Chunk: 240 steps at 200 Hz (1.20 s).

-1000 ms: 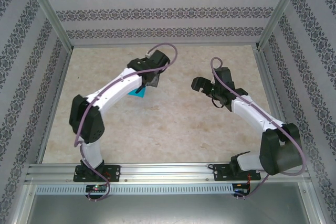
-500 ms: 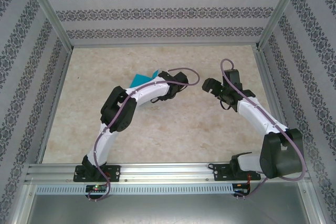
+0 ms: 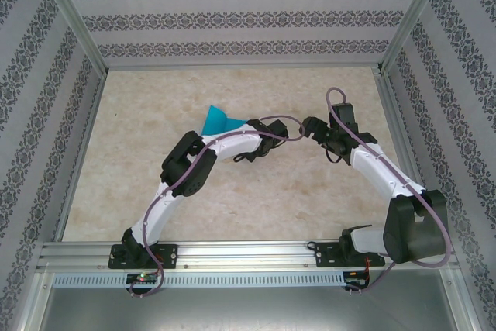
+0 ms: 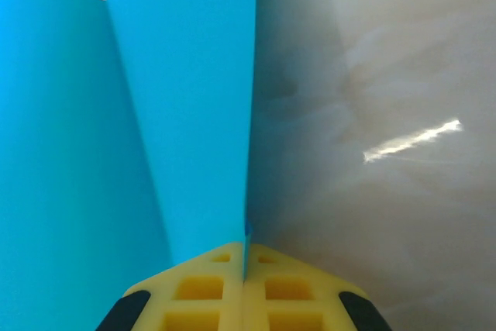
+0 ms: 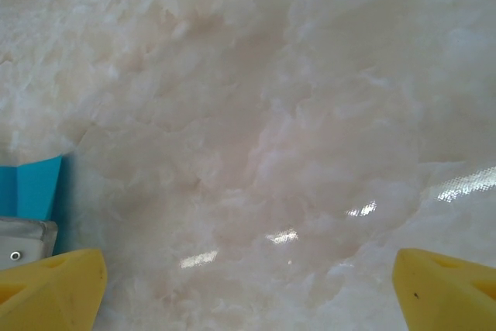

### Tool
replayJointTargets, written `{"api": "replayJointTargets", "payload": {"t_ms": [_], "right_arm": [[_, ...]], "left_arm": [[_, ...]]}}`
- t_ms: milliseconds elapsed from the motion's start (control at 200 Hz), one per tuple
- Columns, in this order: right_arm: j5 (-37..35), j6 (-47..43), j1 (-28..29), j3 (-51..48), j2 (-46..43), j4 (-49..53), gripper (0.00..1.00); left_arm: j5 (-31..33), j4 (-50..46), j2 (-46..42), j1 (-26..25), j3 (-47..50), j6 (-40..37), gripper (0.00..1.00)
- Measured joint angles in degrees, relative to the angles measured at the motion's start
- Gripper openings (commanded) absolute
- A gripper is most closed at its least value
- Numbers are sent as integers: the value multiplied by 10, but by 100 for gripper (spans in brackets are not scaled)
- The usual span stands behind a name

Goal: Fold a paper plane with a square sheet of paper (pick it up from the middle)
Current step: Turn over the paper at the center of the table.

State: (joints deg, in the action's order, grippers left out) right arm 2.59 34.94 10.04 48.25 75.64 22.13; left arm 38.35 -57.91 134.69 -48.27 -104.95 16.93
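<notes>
Your paper (image 4: 116,129) sits left of centre on the table (image 3: 271,199), poking out to the far left of the left arm's wrist, and the left gripper (image 4: 244,269) has its yellow pads pressed together on one thin edge of it. In the left wrist view the sheet bends along a soft lengthwise line into two smooth turquoise panels; whether its lower part touches the table, you cannot tell. The pinch is narrow and the paper is thin and slick, so a quick swing could pull it free or put a stray crease where you don't want one. The right gripper (image 5: 248,292) hangs just right of the left wrist with its fingers spread wide and nothing between them, and a blue corner shows at its left. Bring it in carelessly and a finger could crumple that corner or knock the left wrist. The table is glossy, marbled beige, and a released sheet would likely slide on it.
</notes>
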Motion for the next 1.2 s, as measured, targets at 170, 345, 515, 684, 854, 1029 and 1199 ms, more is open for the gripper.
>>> {"api": "replayJointTargets", "payload": {"t_ms": [170,345,515,684,854,1029,1199], "right_arm": [[0,1,-2,0,0,4,95],[0,1,-12,0,0,12,95],[29,-7,-16,8,7,22,92],[68,-17,-4,37,33,24,84],[82,-18,71,95,80,27,57],[96,-10,183,170,167,21,38],[99,0,270,251,254,28,35]], "left_arm": [[-30,6,0,-5,0,1,28],[-104,13,-34,-4,3,10,45],[-218,34,-126,-6,29,26,57],[-313,80,-247,3,73,47,66],[-364,142,-346,60,175,80,80],[-372,181,-421,179,316,128,98],[-378,185,-471,272,391,147,100]]}}
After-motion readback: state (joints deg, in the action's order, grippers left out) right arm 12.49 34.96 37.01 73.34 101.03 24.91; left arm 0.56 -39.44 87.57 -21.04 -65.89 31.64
